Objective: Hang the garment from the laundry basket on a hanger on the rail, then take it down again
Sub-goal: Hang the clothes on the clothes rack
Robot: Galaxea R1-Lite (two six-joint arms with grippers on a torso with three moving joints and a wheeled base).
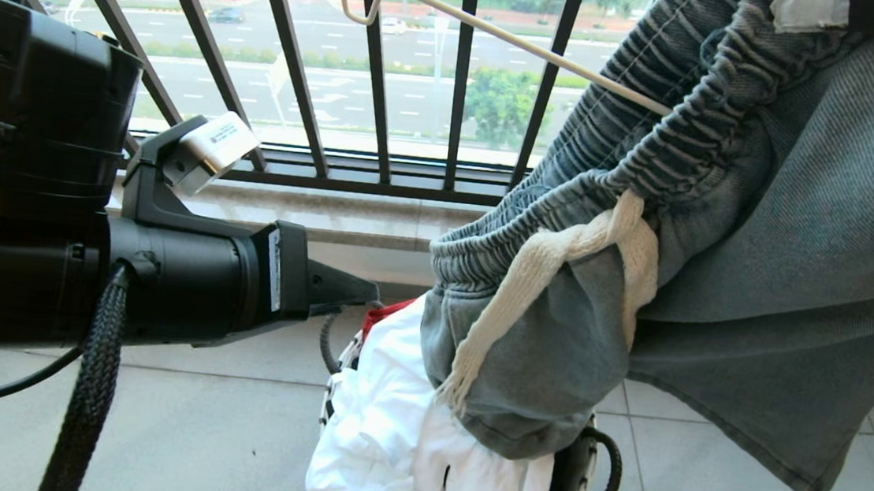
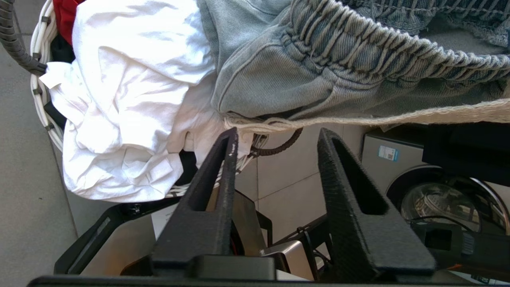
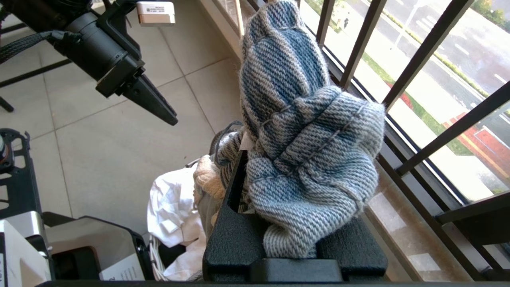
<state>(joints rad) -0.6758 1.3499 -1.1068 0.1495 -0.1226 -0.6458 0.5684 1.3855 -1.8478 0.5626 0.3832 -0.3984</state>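
Note:
The garment (image 1: 784, 252), blue-grey denim shorts with a cream drawstring (image 1: 528, 285), hangs at the right above the laundry basket (image 1: 581, 480). A thin cream hanger (image 1: 503, 36) slants down from the top, and its wire runs into the ribbed waistband. My right gripper (image 3: 259, 167) is shut on a bunched fold of that waistband (image 3: 303, 159). My left gripper (image 2: 277, 135) is open and empty, its tips just short of the drawstring (image 2: 358, 119) and the garment's lower edge (image 2: 318, 59). In the head view it points at the shorts from the left (image 1: 358, 292). The rail is out of view.
White cloth (image 1: 405, 432) fills the basket, with a bit of red (image 1: 384, 312) behind it. A black barred window railing (image 1: 377, 74) and a stone sill (image 1: 345, 214) stand behind. A washing machine (image 2: 438, 199) and the robot's base (image 3: 24, 223) are nearby on the tiled floor.

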